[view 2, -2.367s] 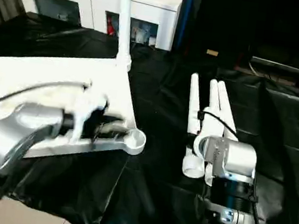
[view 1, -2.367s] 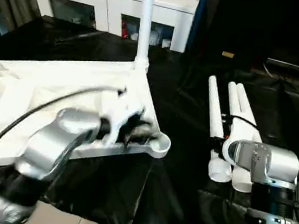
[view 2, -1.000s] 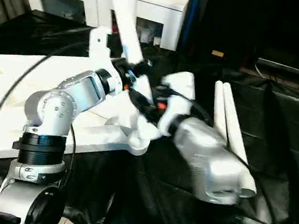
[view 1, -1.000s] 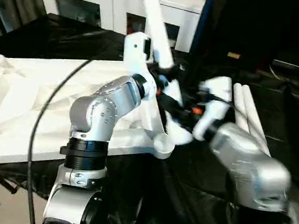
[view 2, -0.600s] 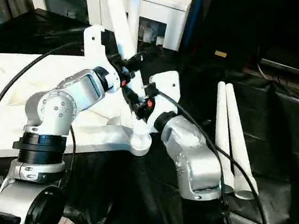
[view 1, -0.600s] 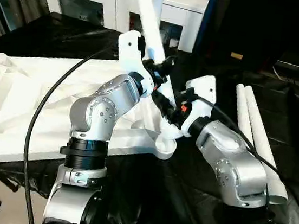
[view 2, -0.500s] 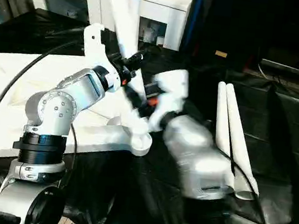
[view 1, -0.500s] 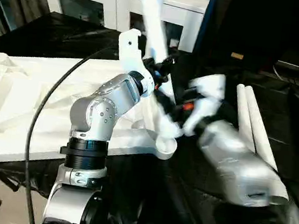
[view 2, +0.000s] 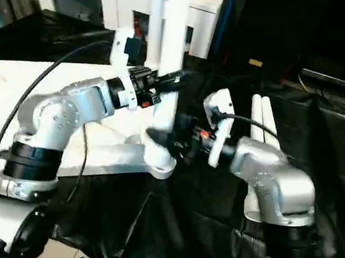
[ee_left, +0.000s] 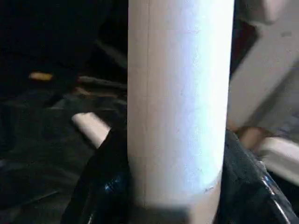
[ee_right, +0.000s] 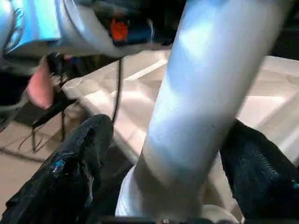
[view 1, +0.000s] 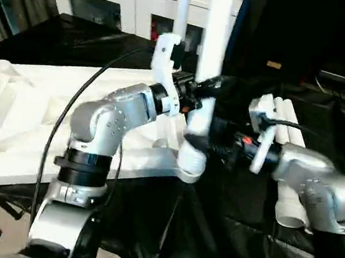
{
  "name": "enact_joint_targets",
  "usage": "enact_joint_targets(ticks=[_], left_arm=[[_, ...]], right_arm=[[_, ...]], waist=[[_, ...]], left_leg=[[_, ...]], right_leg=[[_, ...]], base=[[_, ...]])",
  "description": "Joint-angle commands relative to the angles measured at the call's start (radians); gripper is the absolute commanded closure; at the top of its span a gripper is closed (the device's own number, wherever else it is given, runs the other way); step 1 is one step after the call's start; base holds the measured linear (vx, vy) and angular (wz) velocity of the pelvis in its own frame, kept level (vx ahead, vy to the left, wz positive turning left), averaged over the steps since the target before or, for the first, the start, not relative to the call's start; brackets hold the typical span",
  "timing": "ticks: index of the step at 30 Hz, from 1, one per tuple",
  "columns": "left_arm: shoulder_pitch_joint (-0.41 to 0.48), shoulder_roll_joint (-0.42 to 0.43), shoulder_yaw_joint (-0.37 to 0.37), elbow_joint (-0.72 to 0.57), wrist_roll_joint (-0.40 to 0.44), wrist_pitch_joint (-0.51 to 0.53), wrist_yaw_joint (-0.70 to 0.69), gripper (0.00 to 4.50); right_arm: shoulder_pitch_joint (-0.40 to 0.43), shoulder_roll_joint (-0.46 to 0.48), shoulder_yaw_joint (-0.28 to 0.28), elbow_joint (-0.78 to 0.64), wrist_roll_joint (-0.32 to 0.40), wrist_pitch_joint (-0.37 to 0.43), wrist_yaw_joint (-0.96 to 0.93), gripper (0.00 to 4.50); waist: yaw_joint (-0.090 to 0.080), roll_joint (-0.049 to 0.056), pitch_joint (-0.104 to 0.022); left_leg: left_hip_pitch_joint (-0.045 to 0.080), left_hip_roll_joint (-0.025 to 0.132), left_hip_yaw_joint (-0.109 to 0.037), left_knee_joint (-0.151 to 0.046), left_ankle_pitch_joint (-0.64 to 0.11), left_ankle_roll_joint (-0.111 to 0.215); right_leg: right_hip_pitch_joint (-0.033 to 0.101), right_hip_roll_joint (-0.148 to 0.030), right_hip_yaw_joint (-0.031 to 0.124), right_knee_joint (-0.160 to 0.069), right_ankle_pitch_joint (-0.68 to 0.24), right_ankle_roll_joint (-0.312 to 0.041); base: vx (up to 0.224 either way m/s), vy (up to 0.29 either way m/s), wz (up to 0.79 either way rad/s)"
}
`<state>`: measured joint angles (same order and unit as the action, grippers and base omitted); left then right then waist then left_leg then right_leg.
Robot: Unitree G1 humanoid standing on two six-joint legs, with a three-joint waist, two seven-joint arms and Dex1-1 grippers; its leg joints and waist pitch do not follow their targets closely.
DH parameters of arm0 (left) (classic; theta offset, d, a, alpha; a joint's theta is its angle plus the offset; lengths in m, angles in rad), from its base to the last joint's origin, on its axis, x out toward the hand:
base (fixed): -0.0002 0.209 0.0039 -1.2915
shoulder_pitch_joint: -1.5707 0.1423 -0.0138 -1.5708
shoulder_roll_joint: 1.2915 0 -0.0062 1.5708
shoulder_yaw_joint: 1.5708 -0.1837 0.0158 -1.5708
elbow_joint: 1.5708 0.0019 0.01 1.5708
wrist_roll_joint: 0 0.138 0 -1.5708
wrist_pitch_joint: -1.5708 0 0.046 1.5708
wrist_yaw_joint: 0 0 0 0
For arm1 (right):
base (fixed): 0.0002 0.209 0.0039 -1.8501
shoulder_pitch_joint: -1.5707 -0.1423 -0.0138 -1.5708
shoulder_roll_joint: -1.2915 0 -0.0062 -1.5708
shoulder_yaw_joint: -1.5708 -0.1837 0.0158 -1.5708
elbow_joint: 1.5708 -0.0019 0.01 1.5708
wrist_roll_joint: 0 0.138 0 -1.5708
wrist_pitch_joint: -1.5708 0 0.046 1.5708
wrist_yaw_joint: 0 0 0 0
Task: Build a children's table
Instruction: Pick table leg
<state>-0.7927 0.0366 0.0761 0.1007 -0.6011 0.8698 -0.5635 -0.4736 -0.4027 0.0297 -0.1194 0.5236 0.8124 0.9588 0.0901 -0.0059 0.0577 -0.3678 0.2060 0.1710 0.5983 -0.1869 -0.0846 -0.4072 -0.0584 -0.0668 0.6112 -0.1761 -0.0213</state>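
The white tabletop (view 1: 29,118) lies underside up on the black cloth. One leg (view 1: 181,17) stands in its far right corner socket. A second leg (view 1: 213,39) stands upright, its foot at the near right corner socket (view 1: 190,166). My left gripper (view 1: 206,86) is shut on this leg at mid-height; the black fingers (ee_left: 100,182) press both its sides. Lower down, my right gripper (view 1: 212,140) is open around the same leg, with a gap beside one of its fingers (ee_right: 79,158). Spare legs (view 1: 290,121) lie side by side to the right.
A white cabinet (view 1: 112,5) with glass doors stands behind the table. Black cloth (view 1: 148,220) hangs over the near edge. The left arm's black cable (view 1: 66,122) loops over the tabletop. Dark objects lie at the far right.
The held leg has swung from a leftward tilt to upright over the near right socket. My right gripper has opened and its arm has drawn back to the right. The left gripper still holds the leg.
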Motion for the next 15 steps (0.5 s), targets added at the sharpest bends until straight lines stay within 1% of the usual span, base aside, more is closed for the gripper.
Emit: enact_joint_targets(ticks=[1,2,3,4,6,8,10,12,13,14,15], left_arm=[[-0.023,-0.005,-0.019,-0.017,-0.027,0.015,-0.023,2.64],[-0.022,-0.004,-0.024,-0.026,-0.036,0.023,-0.032,2.64],[-0.021,-0.004,-0.027,-0.031,-0.042,0.027,-0.038,2.64],[-0.019,-0.002,-0.032,-0.036,-0.046,0.030,-0.046,2.64],[-0.018,0.002,-0.039,-0.039,-0.049,0.031,-0.055,2.64],[-0.012,0.012,-0.058,-0.054,-0.052,0.036,-0.081,2.64],[-0.005,0.021,-0.074,-0.071,-0.058,0.048,-0.108,2.64],[-0.003,0.025,-0.076,-0.073,-0.063,0.052,-0.113,2.64],[-0.002,0.027,-0.078,-0.074,-0.064,0.052,-0.116,2.64],[-0.002,0.029,-0.079,-0.075,-0.065,0.052,-0.118,2.64],[-0.002,0.032,-0.082,-0.075,-0.065,0.051,-0.120,2.64]], right_arm=[[-0.016,-0.008,0.022,0.001,0.032,0.018,0.041,0.70],[-0.018,-0.016,0.030,0.005,0.033,0.021,0.055,0.70],[-0.020,-0.020,0.035,0.009,0.035,0.024,0.064,0.70],[-0.021,-0.022,0.039,0.012,0.035,0.025,0.071,0.97],[-0.023,-0.024,0.043,0.016,0.035,0.026,0.081,1.09],[-0.028,-0.023,0.048,0.031,0.038,0.028,0.093,1.39],[-0.038,-0.027,0.056,0.051,0.045,0.028,0.103,1.47],[-0.039,-0.027,0.057,0.052,0.051,0.032,0.108,1.57],[-0.040,-0.028,0.057,0.053,0.055,0.034,0.110,1.78],[-0.041,-0.028,0.057,0.054,0.057,0.035,0.111,1.78],[-0.042,-0.030,0.057,0.054,0.060,0.037,0.115,1.91]], waist=[[0.004,-0.018,-0.074],[0.004,-0.021,-0.074],[0.004,-0.021,-0.075],[0.005,-0.021,-0.076],[0.005,-0.022,-0.076],[0.005,-0.024,-0.076],[0.004,-0.023,-0.075],[0.005,-0.023,-0.075],[0.005,-0.024,-0.075],[0.005,-0.023,-0.075],[0.006,-0.022,-0.075]], left_leg=[[0.001,0.014,0.002,-0.052,-0.055,0.065],[0.001,0.014,0.002,-0.052,-0.055,0.065],[0.001,0.014,0.002,-0.052,-0.051,0.064],[0.001,0.014,0.002,-0.051,-0.047,0.066],[0.001,0.015,0.001,-0.051,-0.041,0.066],[0.000,0.014,0.002,-0.051,-0.045,0.066],[0.000,0.014,0.001,-0.051,-0.049,0.065],[0.002,0.015,0.002,-0.050,-0.050,0.061],[0.001,0.015,0.003,-0.051,-0.048,0.061],[0.001,0.015,0.002,-0.051,-0.047,0.059],[0.001,0.015,0.002,-0.051,-0.047,0.058]], right_leg=[[0.067,-0.068,0.045,-0.068,-0.169,-0.173],[0.068,-0.068,0.045,-0.069,-0.173,-0.171],[0.069,-0.068,0.045,-0.067,-0.169,-0.171],[0.068,-0.068,0.045,-0.067,-0.164,-0.174],[0.068,-0.068,0.045,-0.066,-0.159,-0.174],[0.068,-0.068,0.044,-0.066,-0.166,-0.171],[0.068,-0.068,0.044,-0.067,-0.182,-0.169],[0.066,-0.068,0.044,-0.067,-0.186,-0.171],[0.067,-0.068,0.045,-0.067,-0.184,-0.170],[0.067,-0.067,0.045,-0.067,-0.181,-0.169],[0.067,-0.068,0.044,-0.066,-0.181,-0.168]], base=[[0.000,0.000,0.00],[0.000,0.000,0.00],[0.000,0.000,0.00],[0.000,0.000,0.00],[0.000,0.000,0.00],[0.000,0.000,0.00],[0.000,0.000,0.00],[0.000,0.000,0.00],[0.000,0.000,0.00],[0.000,0.000,0.00],[0.000,0.000,0.00]])
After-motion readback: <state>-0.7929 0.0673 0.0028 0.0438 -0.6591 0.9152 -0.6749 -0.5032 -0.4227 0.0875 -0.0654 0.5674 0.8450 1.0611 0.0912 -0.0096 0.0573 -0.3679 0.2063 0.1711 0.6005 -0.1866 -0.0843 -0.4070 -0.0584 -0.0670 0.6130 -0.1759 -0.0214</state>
